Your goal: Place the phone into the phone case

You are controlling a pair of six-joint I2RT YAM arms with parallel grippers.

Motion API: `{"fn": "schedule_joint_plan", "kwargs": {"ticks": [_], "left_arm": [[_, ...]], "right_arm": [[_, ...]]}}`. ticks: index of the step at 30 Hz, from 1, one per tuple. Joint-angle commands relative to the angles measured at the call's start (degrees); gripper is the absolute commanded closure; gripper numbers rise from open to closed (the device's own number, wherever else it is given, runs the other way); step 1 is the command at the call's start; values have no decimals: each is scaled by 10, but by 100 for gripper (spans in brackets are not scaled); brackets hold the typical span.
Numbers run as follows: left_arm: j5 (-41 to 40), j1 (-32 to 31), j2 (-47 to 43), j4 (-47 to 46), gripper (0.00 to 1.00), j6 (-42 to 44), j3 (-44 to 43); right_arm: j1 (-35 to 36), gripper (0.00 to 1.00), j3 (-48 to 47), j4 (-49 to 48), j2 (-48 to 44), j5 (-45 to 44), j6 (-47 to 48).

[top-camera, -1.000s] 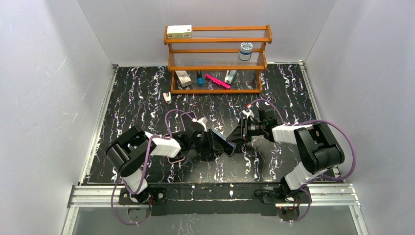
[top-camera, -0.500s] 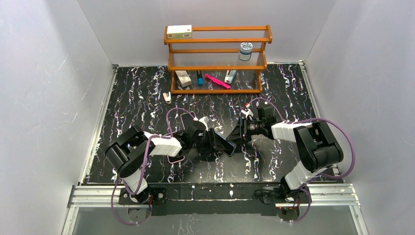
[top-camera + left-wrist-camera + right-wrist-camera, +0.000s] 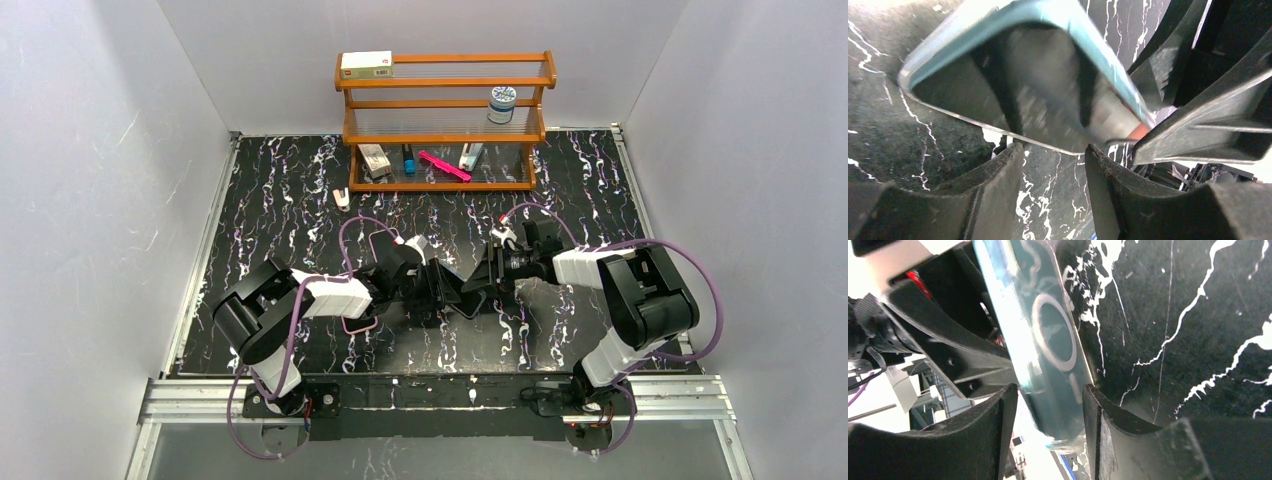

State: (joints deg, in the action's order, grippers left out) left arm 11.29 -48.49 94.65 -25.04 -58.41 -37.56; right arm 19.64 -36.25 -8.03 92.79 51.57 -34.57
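Two jaws: close together, mid-desk.
Right jaws: part open around my teal phone case (image 3: pixel 1050 340), ringed back showing.
Left jaws: I cannot tell their grip; case end just past them.
Desk (image 3: pixel 290 200): black, white-veined.
Room: white walls (image 3: pixel 100 150); wooden shelf (image 3: pixel 450 82) far beyond both jaws.

Black tabletop (image 3: pixel 300 200) with white and purple marbling, boxed in by plain white walls (image 3: pixel 110 150) left, back and right. Wooden three-tier rack (image 3: pixel 445 83) at the back wall: white box (image 3: pixel 365 65) on top, jar (image 3: pixel 502 103) mid-tier, pink comb (image 3: pixel 444 165) on bottom. Aluminium rail (image 3: pixel 190 400) along near edge. Light even, bright.
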Motion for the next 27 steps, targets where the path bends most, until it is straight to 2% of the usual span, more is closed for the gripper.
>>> {"fn": "schedule_joint_plan", "kwargs": {"ticks": [1,4,8,11,14,17,20,22,27], "left_arm": [[-50,3,-6,47,52,22,-10],[-56,3,-8,49,52,22,-8],[-61,3,-4,55,52,26,-12],[-64,3,-6,55,52,25,-8],[-70,3,-8,58,52,25,-3],[-74,3,-4,62,59,31,1],[-74,3,1,63,59,35,3],[-75,3,3,66,59,38,3],[-82,3,-4,79,60,45,1]], "right_arm": [[7,44,0,36,12,4,25],[6,49,0,36,7,4,21],[6,67,-1,37,1,-7,21],[7,73,3,27,1,-5,11],[6,69,6,23,-4,0,3],[6,54,7,20,-14,-3,-1],[6,54,6,13,-21,-4,-9],[6,61,11,-3,-24,0,-22],[7,95,24,-25,-27,-2,-36]]}}
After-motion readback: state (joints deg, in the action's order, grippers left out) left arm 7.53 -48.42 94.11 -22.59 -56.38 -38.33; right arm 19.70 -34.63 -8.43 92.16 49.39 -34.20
